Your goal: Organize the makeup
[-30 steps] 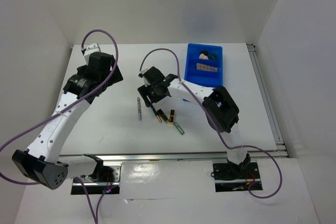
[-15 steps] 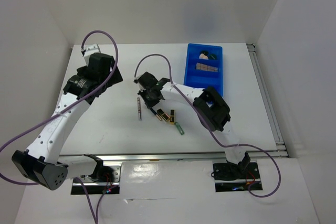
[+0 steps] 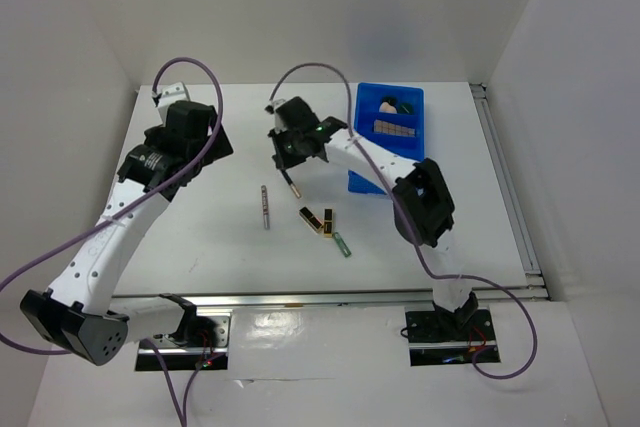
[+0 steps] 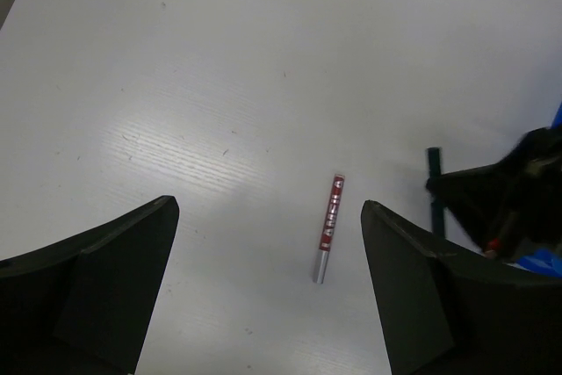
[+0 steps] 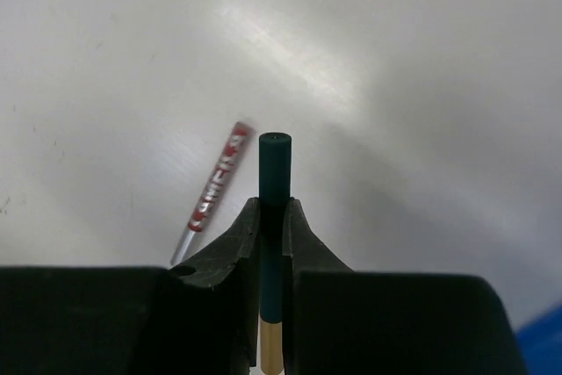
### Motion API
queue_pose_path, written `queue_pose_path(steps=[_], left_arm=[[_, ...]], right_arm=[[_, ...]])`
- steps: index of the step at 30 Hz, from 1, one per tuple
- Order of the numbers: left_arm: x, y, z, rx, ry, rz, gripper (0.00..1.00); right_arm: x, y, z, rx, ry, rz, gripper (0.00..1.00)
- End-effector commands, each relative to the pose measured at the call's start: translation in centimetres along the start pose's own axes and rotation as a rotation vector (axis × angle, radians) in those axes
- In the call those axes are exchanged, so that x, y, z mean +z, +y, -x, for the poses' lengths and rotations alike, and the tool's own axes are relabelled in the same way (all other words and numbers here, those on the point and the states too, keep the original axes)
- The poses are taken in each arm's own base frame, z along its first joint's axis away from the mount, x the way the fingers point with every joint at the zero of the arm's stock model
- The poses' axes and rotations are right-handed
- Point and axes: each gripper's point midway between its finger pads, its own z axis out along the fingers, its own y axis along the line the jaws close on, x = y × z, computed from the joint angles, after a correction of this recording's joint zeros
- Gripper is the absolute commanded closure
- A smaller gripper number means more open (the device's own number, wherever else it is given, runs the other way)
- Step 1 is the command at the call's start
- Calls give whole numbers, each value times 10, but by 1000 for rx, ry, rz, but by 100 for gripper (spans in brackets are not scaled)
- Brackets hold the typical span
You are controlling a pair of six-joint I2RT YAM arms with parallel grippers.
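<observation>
My right gripper point(image 5: 273, 210) is shut on a slim dark green pencil point(image 5: 274, 164) with a gold end and holds it above the table; from above the pencil point(image 3: 293, 183) hangs below the gripper point(image 3: 291, 161). A red and silver pencil point(image 3: 265, 207) lies on the table, and it also shows under my open left gripper point(image 4: 270, 208) as the red pencil point(image 4: 329, 227). Two black-gold lipsticks point(image 3: 318, 220) and a green tube point(image 3: 343, 243) lie near the middle. A peach sponge point(image 3: 386, 105), a green pad point(image 3: 405, 105) and a tan palette point(image 3: 393, 128) sit in the bin.
The blue bin point(image 3: 364, 137) stands at the back right, just right of my right gripper. White walls close in the table on the left, back and right. My right arm's elbow point(image 3: 425, 202) hangs over the table in front of the bin.
My right gripper shut on the dark green pencil beside the lipsticks, then lifted it up and toward the back of the table. The left arm barely moved.
</observation>
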Motion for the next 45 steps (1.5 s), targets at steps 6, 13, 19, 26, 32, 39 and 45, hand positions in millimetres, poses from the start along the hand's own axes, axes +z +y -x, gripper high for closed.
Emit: queue_pose_path(steps=[6, 13, 19, 26, 32, 39, 45], left_arm=[[-11, -3, 21, -34, -80, -38, 1], [-5, -8, 15, -23, -55, -46, 1], [-4, -12, 17, -27, -56, -57, 1], [-5, -11, 19, -23, -54, -45, 1], [-4, -12, 19, -29, -47, -41, 1], [0, -13, 17, -19, -34, -32, 1], [1, -15, 18, -19, -34, -32, 1]], right_arm=[[-125, -128, 88, 28, -359, -270, 100], [-164, -196, 85, -133, -468, -507, 100], [-159, -244, 63, -217, -481, -718, 100], [-159, -279, 57, -294, -510, -895, 100], [-149, -297, 49, -374, -498, -977, 100], [-146, -304, 32, -366, -532, -1008, 100], [-143, -307, -3, -293, -555, -1026, 100]])
